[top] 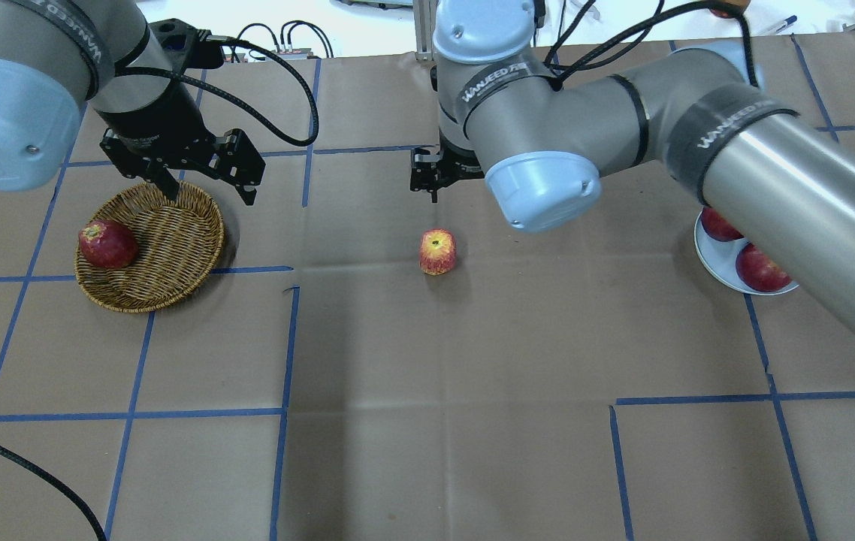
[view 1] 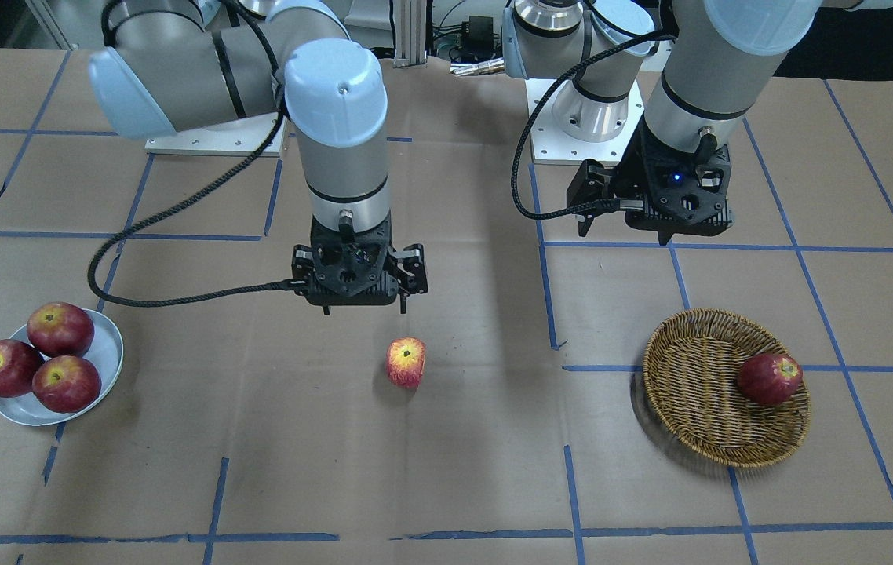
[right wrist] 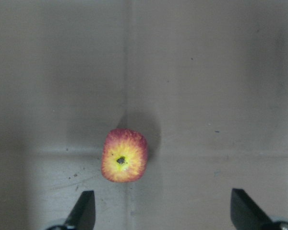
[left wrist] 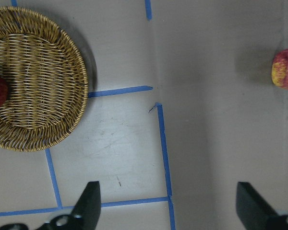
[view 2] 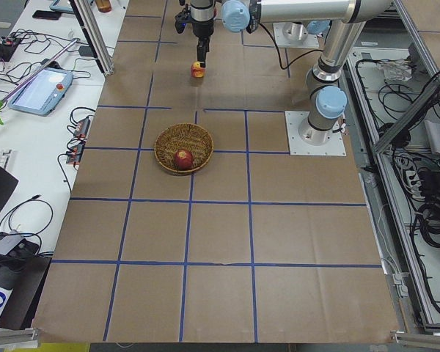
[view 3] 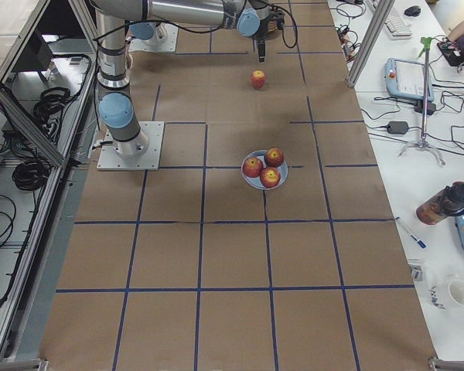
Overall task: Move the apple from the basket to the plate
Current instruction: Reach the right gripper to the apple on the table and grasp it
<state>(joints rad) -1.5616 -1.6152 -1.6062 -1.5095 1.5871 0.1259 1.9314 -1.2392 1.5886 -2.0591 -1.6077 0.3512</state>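
The apple [view 1: 406,362], pale pinkish-red with a yellow top, stands alone on the brown paper at the table's middle [top: 438,252]. My right gripper [view 1: 365,308] is open and empty, hovering just on the robot's side of it. In the right wrist view the apple [right wrist: 125,155] sits slightly left of centre between the spread fingertips [right wrist: 84,211]. The wicker basket [view 1: 690,377] holds one dark red apple [view 1: 769,378]. My left gripper [top: 208,194] is open and empty above the table beside the basket [top: 172,240]. The grey-white plate [view 1: 109,353] carries three deep-red apples [view 1: 60,329].
Blue tape lines grid the brown paper. The arm bases [view 1: 588,125] stand at the table's robot side. A black cable [view 1: 180,298] hangs from the right wrist. In the overhead view the right arm covers part of the plate [top: 717,272].
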